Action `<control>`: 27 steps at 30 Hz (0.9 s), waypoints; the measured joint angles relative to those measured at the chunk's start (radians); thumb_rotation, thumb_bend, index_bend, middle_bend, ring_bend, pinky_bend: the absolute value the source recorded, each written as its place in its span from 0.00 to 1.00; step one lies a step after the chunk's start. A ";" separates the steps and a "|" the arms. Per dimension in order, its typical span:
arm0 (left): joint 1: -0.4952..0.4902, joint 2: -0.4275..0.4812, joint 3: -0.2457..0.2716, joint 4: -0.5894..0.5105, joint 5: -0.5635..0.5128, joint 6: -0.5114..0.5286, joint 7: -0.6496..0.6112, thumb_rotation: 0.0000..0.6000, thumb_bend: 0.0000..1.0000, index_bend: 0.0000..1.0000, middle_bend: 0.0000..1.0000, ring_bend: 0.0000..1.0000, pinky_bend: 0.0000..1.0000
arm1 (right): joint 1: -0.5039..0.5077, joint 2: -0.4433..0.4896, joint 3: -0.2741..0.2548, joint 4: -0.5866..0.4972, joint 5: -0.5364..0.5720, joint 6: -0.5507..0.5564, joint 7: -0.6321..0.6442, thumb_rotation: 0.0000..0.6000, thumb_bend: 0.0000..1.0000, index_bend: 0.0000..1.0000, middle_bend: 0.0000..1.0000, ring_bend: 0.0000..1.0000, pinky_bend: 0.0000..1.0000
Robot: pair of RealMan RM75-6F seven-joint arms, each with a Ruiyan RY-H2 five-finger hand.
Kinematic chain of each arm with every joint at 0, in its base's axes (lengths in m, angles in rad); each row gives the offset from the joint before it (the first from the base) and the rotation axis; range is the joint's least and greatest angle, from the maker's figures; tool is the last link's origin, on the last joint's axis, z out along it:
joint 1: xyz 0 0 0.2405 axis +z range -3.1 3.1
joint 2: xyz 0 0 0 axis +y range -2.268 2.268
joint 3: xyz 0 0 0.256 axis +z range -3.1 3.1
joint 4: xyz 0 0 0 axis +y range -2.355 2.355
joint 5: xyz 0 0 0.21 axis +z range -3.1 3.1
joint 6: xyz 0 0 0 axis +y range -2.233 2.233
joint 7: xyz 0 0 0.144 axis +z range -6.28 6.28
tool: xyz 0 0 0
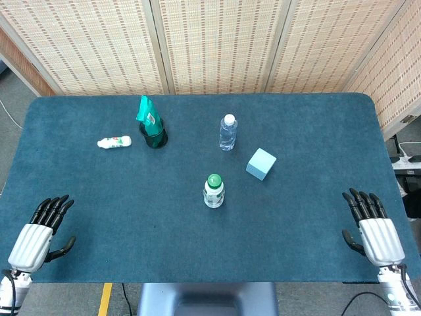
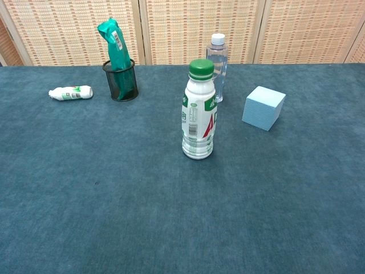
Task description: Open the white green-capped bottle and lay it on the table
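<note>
The white bottle (image 1: 214, 191) (image 2: 198, 114) with a green cap stands upright near the middle of the blue table (image 1: 131, 224), its cap on. My left hand (image 1: 41, 230) hovers above the table's front left corner, fingers spread and holding nothing. At the front right corner my right hand (image 1: 373, 229) hovers the same way, fingers apart and empty. Both hands are far from the bottle and show only in the head view.
A clear water bottle (image 1: 227, 132) (image 2: 217, 65) stands behind the white one. A light blue cube (image 1: 260, 163) (image 2: 263, 107) sits to its right. A black mesh cup (image 1: 156, 137) (image 2: 121, 81) holds a green packet. A small white bottle (image 1: 114, 141) (image 2: 70, 92) lies at the left.
</note>
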 measured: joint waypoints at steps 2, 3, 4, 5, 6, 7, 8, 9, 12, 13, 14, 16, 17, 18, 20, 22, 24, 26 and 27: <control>0.000 -0.001 0.006 -0.004 0.003 -0.003 -0.012 1.00 0.37 0.00 0.00 0.00 0.06 | 0.001 0.000 0.000 0.000 -0.002 0.000 0.003 1.00 0.26 0.00 0.00 0.00 0.00; -0.001 -0.001 0.013 -0.010 0.009 -0.008 -0.022 1.00 0.37 0.00 0.00 0.00 0.06 | 0.001 0.000 0.000 0.000 -0.004 0.001 0.006 1.00 0.26 0.00 0.00 0.00 0.00; -0.002 0.000 0.019 -0.015 0.017 -0.011 -0.031 1.00 0.37 0.00 0.00 0.00 0.07 | 0.001 0.000 0.001 0.000 -0.006 0.003 0.010 1.00 0.26 0.00 0.00 0.00 0.00; -0.004 -0.001 0.025 -0.020 0.026 -0.014 -0.043 1.00 0.37 0.00 0.00 0.00 0.08 | 0.001 -0.001 0.001 0.000 -0.008 0.006 0.014 1.00 0.26 0.00 0.00 0.00 0.00; -0.008 -0.002 0.034 -0.025 0.039 -0.018 -0.065 1.00 0.37 0.00 0.00 0.00 0.08 | 0.000 -0.003 0.003 0.001 -0.013 0.014 0.021 1.00 0.26 0.00 0.00 0.00 0.00; -0.012 -0.005 0.039 -0.028 0.050 -0.022 -0.085 1.00 0.38 0.00 0.00 0.00 0.09 | 0.000 -0.006 0.004 0.002 -0.019 0.022 0.025 1.00 0.26 0.00 0.00 0.00 0.00; -0.017 -0.010 0.044 -0.029 0.062 -0.025 -0.108 1.00 0.38 0.00 0.00 0.00 0.08 | -0.002 -0.010 0.004 0.005 -0.028 0.033 0.031 1.00 0.26 0.00 0.00 0.00 0.00; -0.027 -0.020 0.048 -0.030 0.075 -0.030 -0.144 1.00 0.38 0.00 0.00 0.00 0.08 | -0.003 -0.014 0.004 0.008 -0.035 0.041 0.035 1.00 0.26 0.00 0.00 0.00 0.00; -0.059 -0.052 0.049 -0.028 0.090 -0.052 -0.265 1.00 0.38 0.00 0.00 0.00 0.05 | -0.007 -0.021 0.001 0.014 -0.052 0.053 0.044 1.00 0.26 0.00 0.00 0.00 0.00; -0.072 -0.060 0.047 -0.029 0.089 -0.064 -0.312 1.00 0.38 0.00 0.00 0.00 0.04 | -0.008 -0.020 0.001 0.014 -0.053 0.056 0.047 1.00 0.26 0.00 0.00 0.00 0.00; -0.085 -0.068 0.045 -0.031 0.086 -0.078 -0.363 1.00 0.38 0.00 0.00 0.00 0.03 | -0.009 -0.019 0.001 0.014 -0.053 0.057 0.050 1.00 0.26 0.00 0.00 0.00 0.00; -0.124 -0.087 0.034 -0.035 0.073 -0.121 -0.496 1.00 0.38 0.00 0.00 0.00 0.03 | -0.011 -0.014 0.001 0.012 -0.052 0.061 0.059 1.00 0.26 0.00 0.00 0.00 0.00; -0.145 -0.097 0.028 -0.036 0.065 -0.145 -0.554 1.00 0.38 0.00 0.00 0.00 0.03 | -0.012 -0.010 0.002 0.010 -0.051 0.063 0.064 1.00 0.26 0.00 0.00 0.00 0.00; -0.175 -0.112 0.018 -0.036 0.055 -0.180 -0.632 1.00 0.37 0.00 0.00 0.00 0.03 | -0.014 -0.006 0.003 0.008 -0.050 0.064 0.070 1.00 0.26 0.00 0.00 0.00 0.00; -0.223 -0.134 0.003 -0.036 0.039 -0.235 -0.744 1.00 0.36 0.00 0.00 0.00 0.03 | -0.015 0.000 0.004 0.006 -0.045 0.065 0.080 1.00 0.26 0.00 0.00 0.00 0.00; -0.281 -0.159 -0.016 -0.034 0.020 -0.302 -0.869 1.00 0.35 0.00 0.00 0.00 0.02 | -0.017 0.005 0.008 0.005 -0.034 0.064 0.083 1.00 0.26 0.00 0.00 0.00 0.00; -0.349 -0.193 -0.039 -0.021 0.001 -0.374 -0.974 1.00 0.35 0.00 0.00 0.00 0.01 | -0.019 0.006 0.017 0.004 -0.017 0.067 0.075 1.00 0.26 0.00 0.00 0.00 0.00; -0.406 -0.233 -0.058 0.005 -0.018 -0.427 -1.030 1.00 0.34 0.00 0.00 0.00 0.01 | -0.021 0.007 0.028 0.002 0.003 0.070 0.067 1.00 0.26 0.00 0.00 0.00 0.00; -0.433 -0.263 -0.070 0.027 -0.031 -0.455 -1.048 1.00 0.34 0.00 0.00 0.00 0.01 | -0.022 0.008 0.032 0.001 0.011 0.070 0.065 1.00 0.26 0.00 0.00 0.00 0.00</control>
